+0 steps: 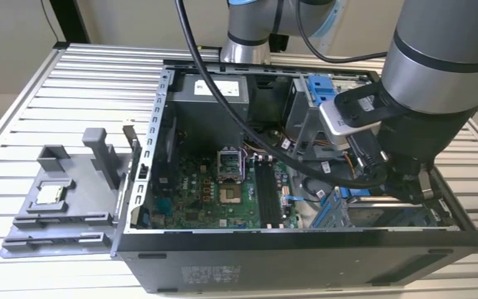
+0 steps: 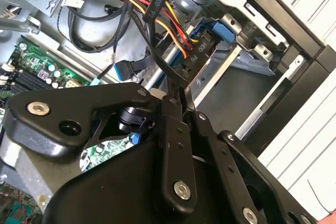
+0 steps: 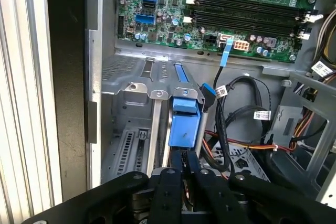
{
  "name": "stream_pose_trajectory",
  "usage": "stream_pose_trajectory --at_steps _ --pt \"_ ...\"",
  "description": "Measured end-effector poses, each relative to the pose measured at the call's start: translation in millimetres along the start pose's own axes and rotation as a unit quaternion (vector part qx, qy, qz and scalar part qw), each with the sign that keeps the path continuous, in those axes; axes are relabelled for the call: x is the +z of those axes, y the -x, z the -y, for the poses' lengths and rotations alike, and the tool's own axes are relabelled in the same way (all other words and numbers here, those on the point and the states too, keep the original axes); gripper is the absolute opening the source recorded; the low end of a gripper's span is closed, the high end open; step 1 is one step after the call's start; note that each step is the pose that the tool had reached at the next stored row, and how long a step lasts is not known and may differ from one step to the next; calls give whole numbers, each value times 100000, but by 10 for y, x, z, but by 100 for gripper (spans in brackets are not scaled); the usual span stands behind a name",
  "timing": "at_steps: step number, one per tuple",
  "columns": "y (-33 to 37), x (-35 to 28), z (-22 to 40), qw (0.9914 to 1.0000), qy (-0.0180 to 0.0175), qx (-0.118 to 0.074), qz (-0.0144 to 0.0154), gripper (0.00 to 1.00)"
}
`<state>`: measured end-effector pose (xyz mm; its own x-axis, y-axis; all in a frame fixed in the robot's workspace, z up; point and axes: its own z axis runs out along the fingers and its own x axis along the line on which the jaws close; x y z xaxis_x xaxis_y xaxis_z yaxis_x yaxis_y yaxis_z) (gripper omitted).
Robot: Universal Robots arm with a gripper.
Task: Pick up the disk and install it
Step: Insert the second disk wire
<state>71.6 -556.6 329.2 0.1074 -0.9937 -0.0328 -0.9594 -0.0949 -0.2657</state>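
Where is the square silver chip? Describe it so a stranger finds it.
Start at the open computer case. On the exterior view's left beside it lies a grey fixture. The chip sits on it, the one shiny square among grey blocks.

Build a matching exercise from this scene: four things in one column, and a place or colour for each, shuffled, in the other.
Things:
1. chip
2. motherboard
3. disk
4. wires

Descriptions:
A. blue-framed, on edge in the metal cage
B. green, inside the case
C. on the grey fixture outside the case
D. yellow, red and orange

Pairs: 1-C, 2-B, 3-A, 4-D
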Motion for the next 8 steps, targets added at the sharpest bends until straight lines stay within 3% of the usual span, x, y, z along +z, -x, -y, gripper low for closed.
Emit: stream_pose_trajectory --at_steps 5,8 --pt "0 2 -2 100000 -27 97 0 0" --pt "0 2 -1 100000 -101 250 147 0"
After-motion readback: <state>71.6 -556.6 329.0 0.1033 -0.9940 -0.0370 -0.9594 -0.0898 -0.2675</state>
